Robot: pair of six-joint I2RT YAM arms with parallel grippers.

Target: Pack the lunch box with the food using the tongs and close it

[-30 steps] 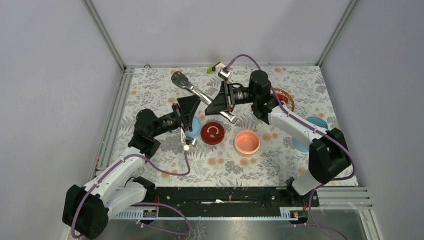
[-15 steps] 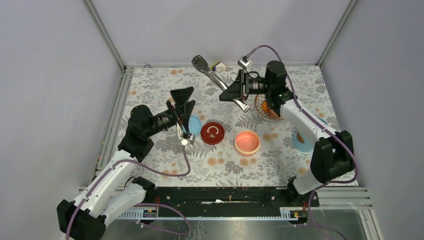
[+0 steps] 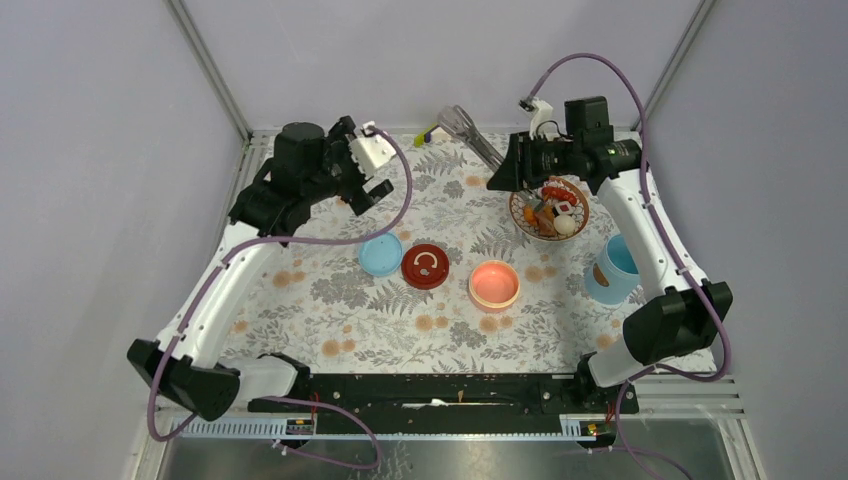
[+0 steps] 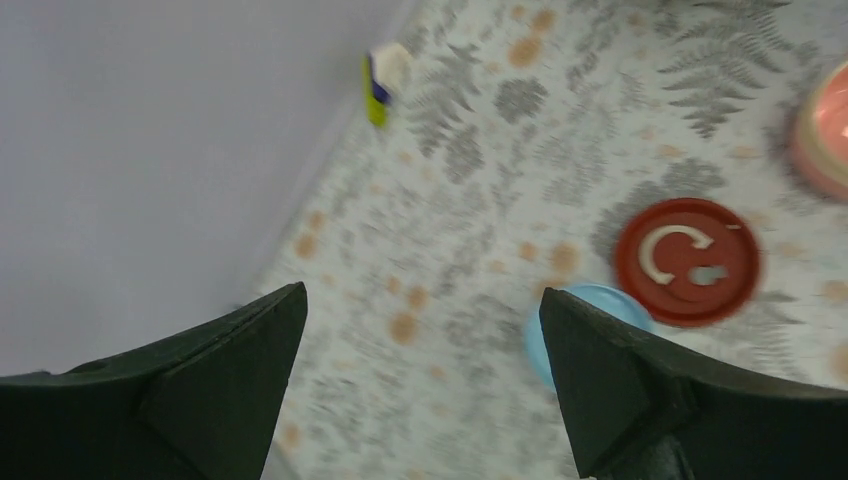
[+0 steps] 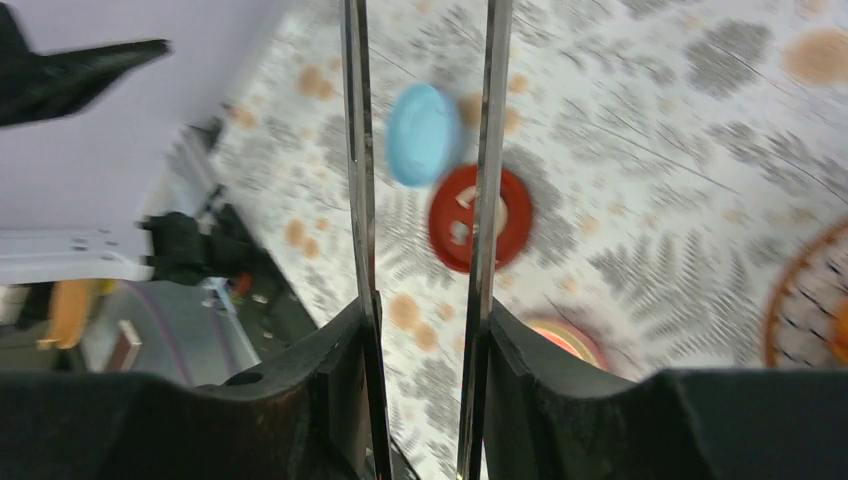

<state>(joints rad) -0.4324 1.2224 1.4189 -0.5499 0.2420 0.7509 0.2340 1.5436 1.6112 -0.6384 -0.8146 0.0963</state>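
Top external view: the packing step is judged barely begun, with the tongs [image 3: 470,135] clamped across both their thin arms by the right gripper [image 5: 425,310] and held aloft near the table's far edge, just beside the patterned dish [image 3: 516,212]. The food [image 3: 556,212] is seen lying in that dish, and the salmon-pink bowl [image 3: 494,284] looks empty, well apart at mid-table. The light-blue shell [image 3: 610,270] is stood at the right, and the light-blue disc [image 3: 380,255] is laid beside a red lid [image 3: 426,266]. The left gripper [image 4: 422,293] is raised at the far left with its fingers spread wide and nothing between them. For the next move, the tongs' tips, which appear to be angled toward the dish, would have to be swung down over one piece and squeezed onto it. That piece would then have to be carried across to the pink bowl.
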